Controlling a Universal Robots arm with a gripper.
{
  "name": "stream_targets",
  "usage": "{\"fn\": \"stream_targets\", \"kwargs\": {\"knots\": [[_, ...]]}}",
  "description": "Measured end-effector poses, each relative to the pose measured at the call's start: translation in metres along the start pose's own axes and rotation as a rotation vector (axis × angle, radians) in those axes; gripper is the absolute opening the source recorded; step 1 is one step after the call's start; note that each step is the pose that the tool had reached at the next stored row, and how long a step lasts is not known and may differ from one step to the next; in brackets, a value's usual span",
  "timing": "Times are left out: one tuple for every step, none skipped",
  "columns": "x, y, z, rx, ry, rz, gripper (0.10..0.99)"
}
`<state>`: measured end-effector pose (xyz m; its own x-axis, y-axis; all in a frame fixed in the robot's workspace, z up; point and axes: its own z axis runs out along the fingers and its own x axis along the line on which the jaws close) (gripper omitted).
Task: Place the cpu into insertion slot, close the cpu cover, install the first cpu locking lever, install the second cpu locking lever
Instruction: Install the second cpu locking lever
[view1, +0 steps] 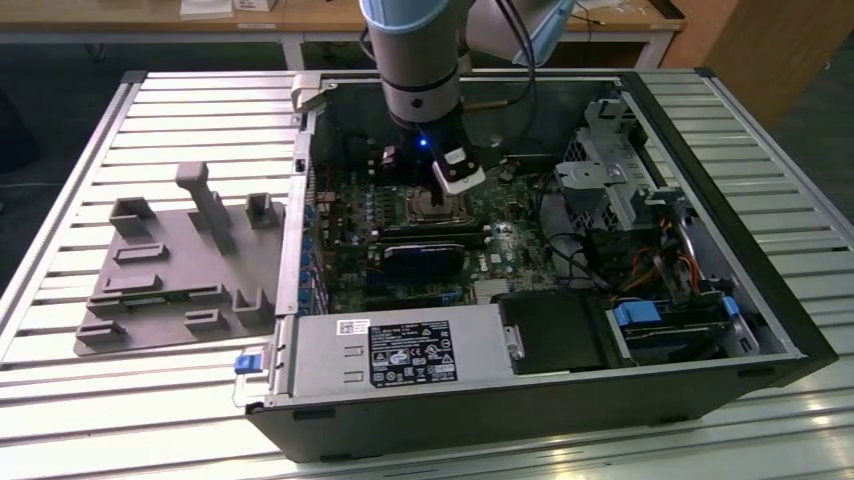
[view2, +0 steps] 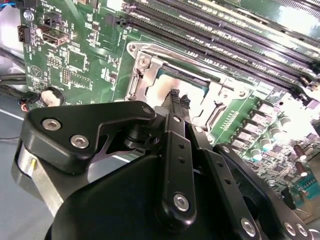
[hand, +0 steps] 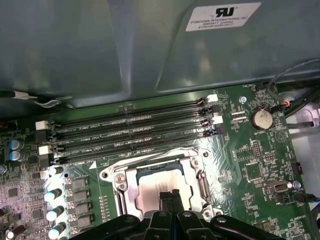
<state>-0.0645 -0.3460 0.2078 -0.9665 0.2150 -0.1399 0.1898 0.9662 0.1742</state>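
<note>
A: So, starting closest in, what is the gripper (hand: 171, 194) doing?

B: In both wrist views its 2 black fingers (view2: 176, 100) are pinched together with nothing between them, tips right over the cpu (hand: 162, 182). Clenched like that, they look set for pressing or nudging rather than for carrying.

A: And the chip?

B: It already lies flat in the insertion slot (view2: 175, 87), with the cpu cover (hand: 118, 179), a silvery frame, around it. Whether that frame is fully down, I cannot tell.

A: Beyond that?

B: 4 long dark memory slots (hand: 135, 130) lie just past the socket. In the exterior view the arm (view1: 418, 60) reaches straight down into the open computer case (view1: 694, 230), which lies on its side so the board faces up.
</note>
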Motion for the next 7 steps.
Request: {"fn": "stream_targets", "kwargs": {"knots": [[0.0000, 0.0001, 0.0000, 0.000, 0.0000, 0.000, 0.102], [0.0000, 0.0001, 0.0000, 0.000, -0.0001, 0.000, 0.102], [-0.0001, 0.0001, 0.0000, 0.000, -0.0001, 0.000, 0.102], [-0.0002, 0.0001, 0.0000, 0.000, 0.0000, 0.000, 0.102], [-0.0004, 0.0002, 0.0001, 0.000, 0.0000, 0.000, 0.102], [-0.0004, 0.0002, 0.0001, 0.000, 0.0000, 0.000, 0.102], [-0.0004, 0.0002, 0.0001, 0.000, 0.0000, 0.000, 0.102]]}}
